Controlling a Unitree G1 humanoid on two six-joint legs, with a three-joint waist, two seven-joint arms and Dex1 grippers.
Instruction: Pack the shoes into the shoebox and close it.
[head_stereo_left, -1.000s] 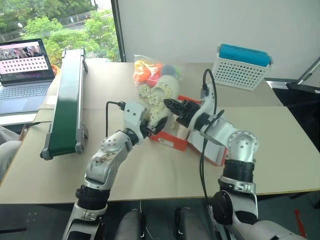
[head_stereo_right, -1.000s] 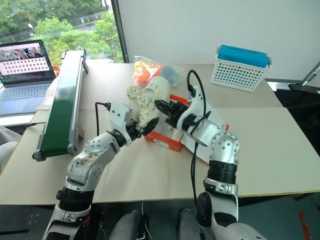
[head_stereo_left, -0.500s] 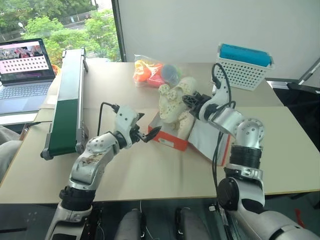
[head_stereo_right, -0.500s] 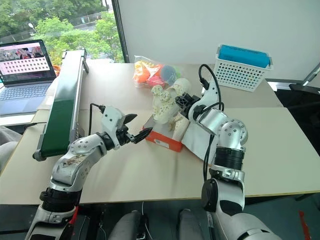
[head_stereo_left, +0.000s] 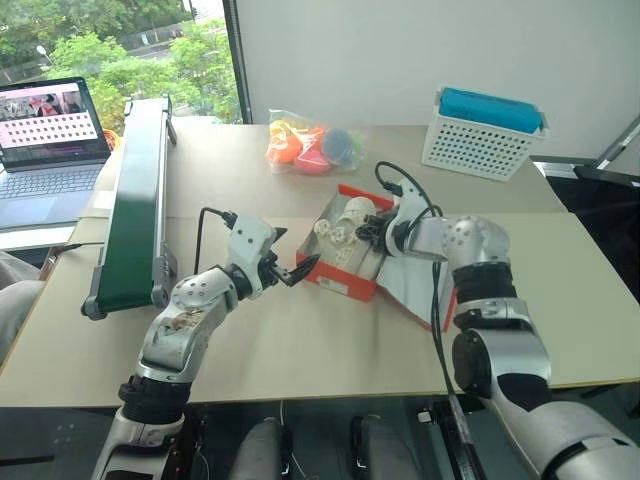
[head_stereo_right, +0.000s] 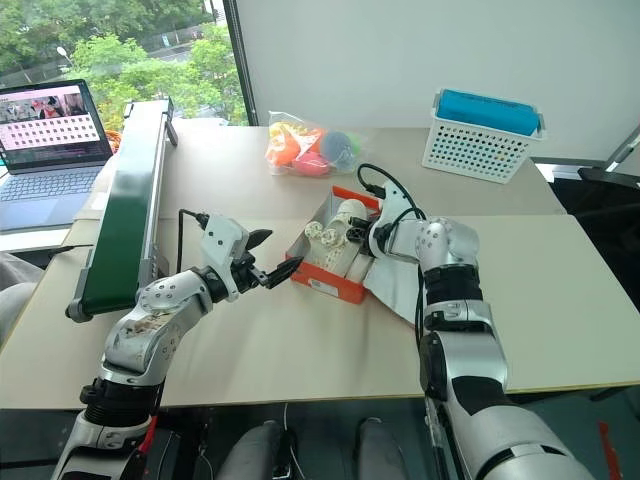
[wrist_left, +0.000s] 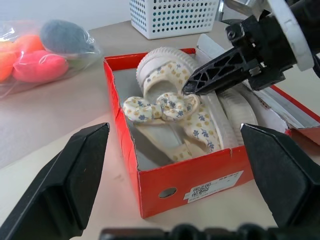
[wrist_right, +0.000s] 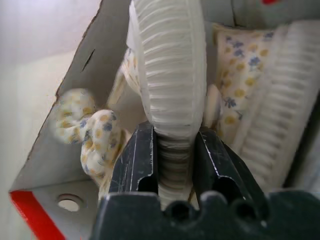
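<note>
- Shoebox (head_stereo_left: 345, 268): open, mid-surface, containing both shoes (wrist_left: 175, 112).
- Right end effector (wrist_right: 172, 165): clamped on one shoe's ribbed sole inside the shoebox.
- Left end effector (head_stereo_left: 292, 262): fingers spread wide, empty, just beside the shoebox.

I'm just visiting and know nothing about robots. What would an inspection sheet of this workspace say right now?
Surface: tan table, bare in front of the box.
Job's things: shoes lie inside the open red box; its lid hangs open to the side.
Clutter: bag of toys; white basket with a teal top; green conveyor.
End effectors: right end effector is shut on a shoe's sole, inside the box; left end effector is open, empty, beside the box.
Cables: black cables loop from both wrists.
Surroundings: laptop switched on at the left; window with trees behind it.
</note>
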